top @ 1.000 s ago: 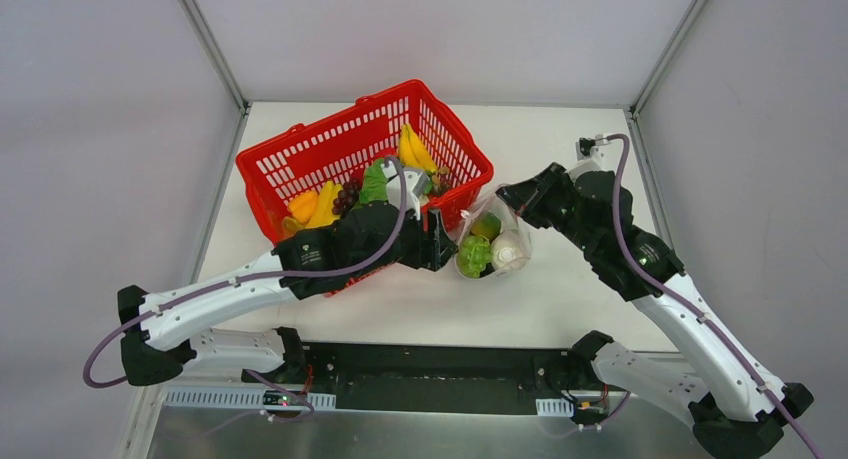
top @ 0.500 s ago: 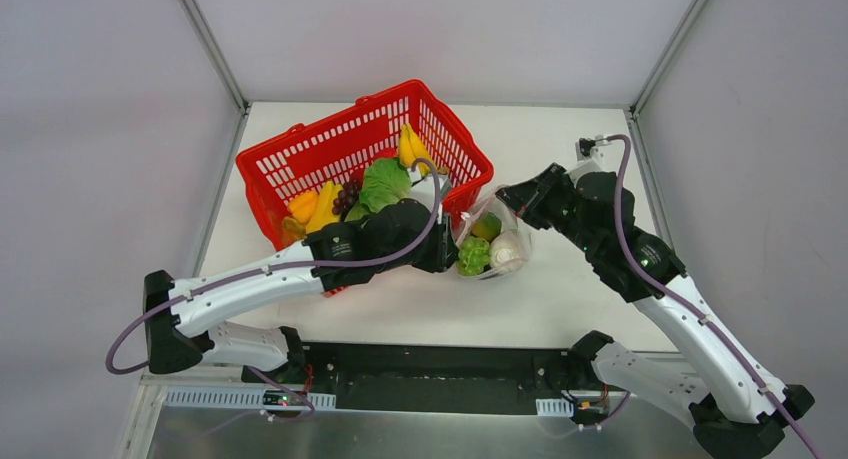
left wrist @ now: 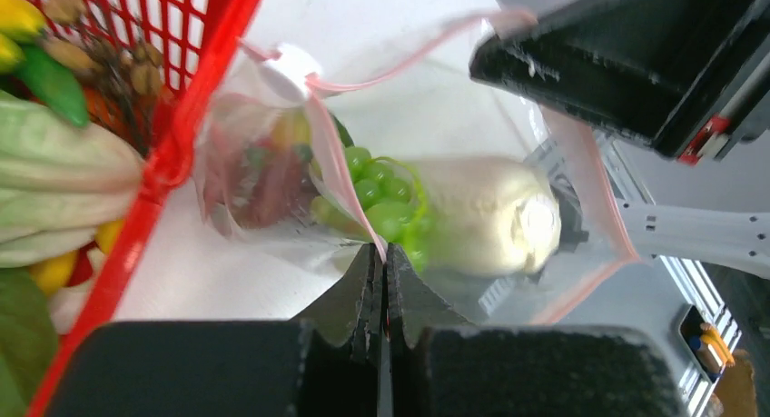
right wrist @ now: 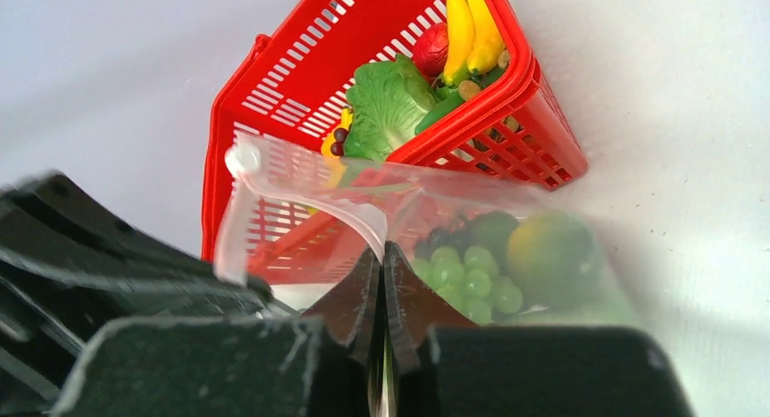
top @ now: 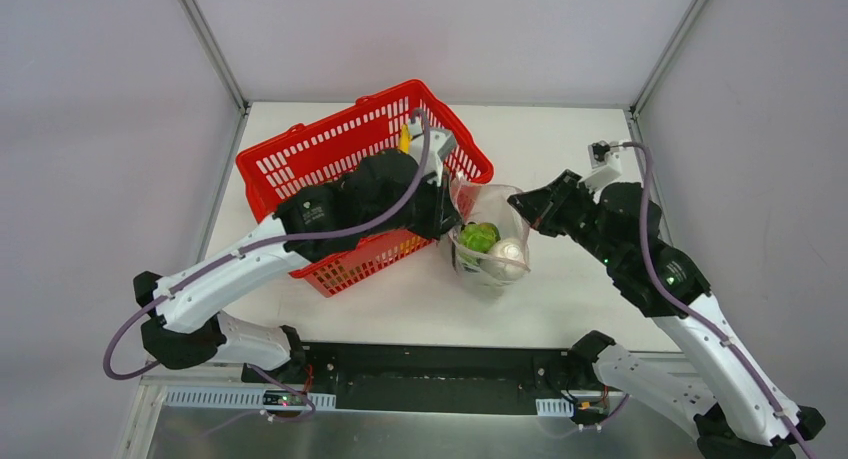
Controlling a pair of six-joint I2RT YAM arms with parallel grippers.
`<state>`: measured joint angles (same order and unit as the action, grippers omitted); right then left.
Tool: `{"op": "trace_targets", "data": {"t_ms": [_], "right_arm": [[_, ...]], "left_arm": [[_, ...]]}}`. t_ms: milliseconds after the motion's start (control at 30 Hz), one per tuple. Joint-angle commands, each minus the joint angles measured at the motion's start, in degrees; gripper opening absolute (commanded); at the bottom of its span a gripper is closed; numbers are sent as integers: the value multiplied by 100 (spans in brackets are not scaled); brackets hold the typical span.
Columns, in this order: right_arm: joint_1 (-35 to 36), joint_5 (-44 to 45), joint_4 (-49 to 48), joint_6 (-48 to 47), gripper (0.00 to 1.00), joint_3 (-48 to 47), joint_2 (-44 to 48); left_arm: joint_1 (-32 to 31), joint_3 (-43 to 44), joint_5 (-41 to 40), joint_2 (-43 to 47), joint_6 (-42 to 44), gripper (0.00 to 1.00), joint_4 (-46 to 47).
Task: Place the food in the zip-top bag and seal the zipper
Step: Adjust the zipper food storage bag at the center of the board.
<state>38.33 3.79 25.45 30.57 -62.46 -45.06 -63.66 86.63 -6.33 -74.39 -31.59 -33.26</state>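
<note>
The clear zip-top bag (top: 490, 199) hangs over the table between both grippers, mouth up and spread wide. Inside it lie green grapes (top: 478, 236) and a white cabbage (top: 505, 259). My left gripper (top: 452, 219) is shut on the bag's left rim. In the left wrist view that gripper (left wrist: 383, 253) pinches the pink zipper (left wrist: 338, 181), with grapes (left wrist: 381, 199) and cabbage (left wrist: 481, 217) behind it. My right gripper (top: 518, 205) is shut on the right rim. The right wrist view shows this gripper (right wrist: 381, 253) clamping the bag's edge beside grapes (right wrist: 463, 276) and a yellow-green fruit (right wrist: 549, 249).
A red mesh basket (top: 300, 164) stands left of the bag and under my left arm. It holds bananas (right wrist: 472, 22), leafy greens (right wrist: 390, 104) and other food. Grey walls close in the table at the back and on both sides.
My left gripper has closed on the bag's left rim and risen over the basket. The right arm has moved only slightly to the right, and the bag's mouth is now stretched wide.
</note>
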Motion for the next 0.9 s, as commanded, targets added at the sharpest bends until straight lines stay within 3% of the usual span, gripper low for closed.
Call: {"op": "trace_targets", "data": {"t_ms": [0, 67, 200, 467, 567, 700, 867], "right_arm": [[-17, -202, 426, -481, 2, -680, 206], [-18, -109, 784, -625, 2, -863, 224], [-13, 251, 1286, -835, 2, -1067, 208], [-14, -1991, 178, -581, 1, -459, 675], [-16, -2009, -74, -112, 0, -143, 678], [-16, -601, -374, 675, 0, 559, 915], [-14, -423, -1008, 1238, 0, 1171, 999]], "left_arm": [[304, 1376, 320, -297, 620, 0, -838], [448, 1918, 354, -542, 730, 0, -1369], [634, 2088, 620, -816, 725, 0, -1562], [768, 2521, 2327, -1452, 1126, 0, -1214], [784, 2625, 2673, -1682, 1079, 0, -952], [778, 2293, 2451, -1786, 795, 0, -683], [810, 1268, 1282, -1430, 451, 12, -488]]}}
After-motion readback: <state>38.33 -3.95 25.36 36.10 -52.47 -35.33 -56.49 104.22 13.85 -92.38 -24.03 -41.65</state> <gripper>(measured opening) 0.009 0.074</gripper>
